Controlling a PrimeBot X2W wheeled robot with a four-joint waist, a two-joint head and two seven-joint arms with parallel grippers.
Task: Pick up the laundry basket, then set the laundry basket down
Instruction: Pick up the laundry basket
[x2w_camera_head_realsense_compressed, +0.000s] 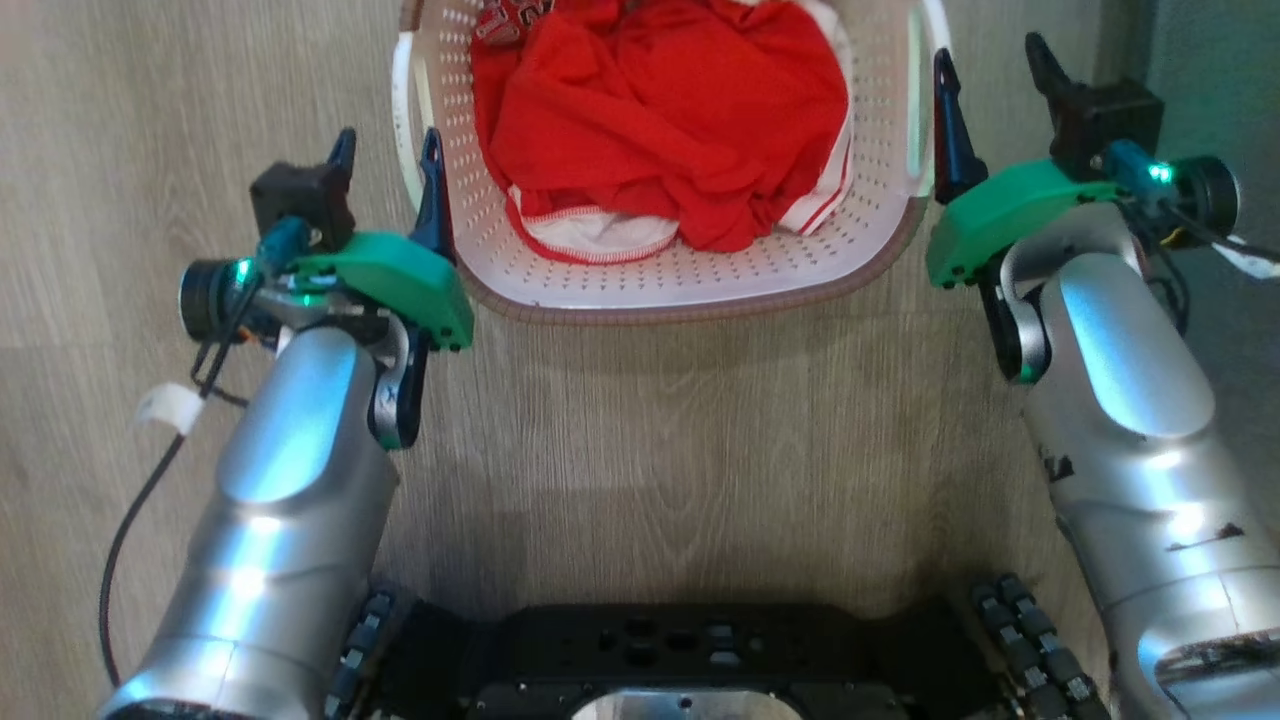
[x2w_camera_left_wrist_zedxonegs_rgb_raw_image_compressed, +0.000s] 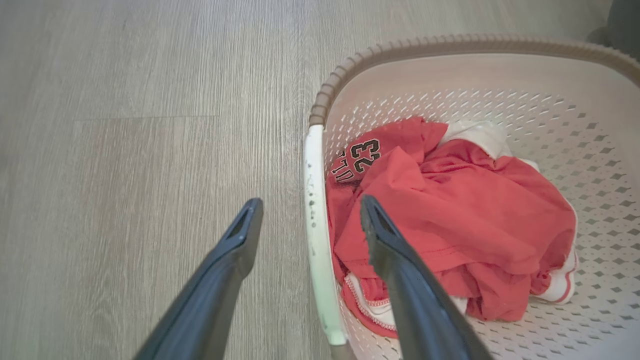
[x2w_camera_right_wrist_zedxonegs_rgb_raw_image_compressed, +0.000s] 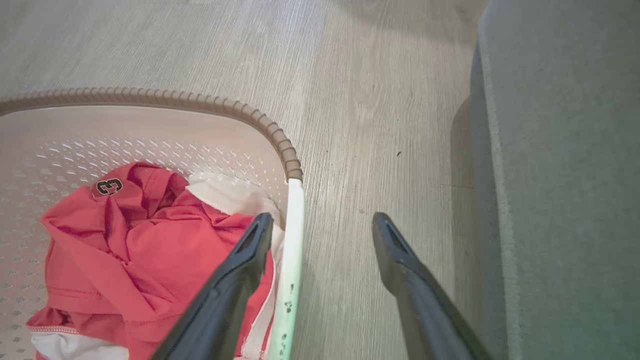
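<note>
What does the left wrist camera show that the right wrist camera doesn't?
Left wrist view: the open left claw, a finger on each side of the left white handle of the laundry basket, and a full 23 printed on the red jersey.
Right wrist view: the open right claw astride the right white handle, plus a grey fabric-covered surface.
Both: the basket with its brown rim, the jersey inside it, and the wood-look floor.

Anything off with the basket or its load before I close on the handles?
Nothing stands out. The laundry basket sits on the floor, red clothes inside it. The left gripper and right gripper are open, each straddling a white handle. Only small dark specks mark the handles.
</note>
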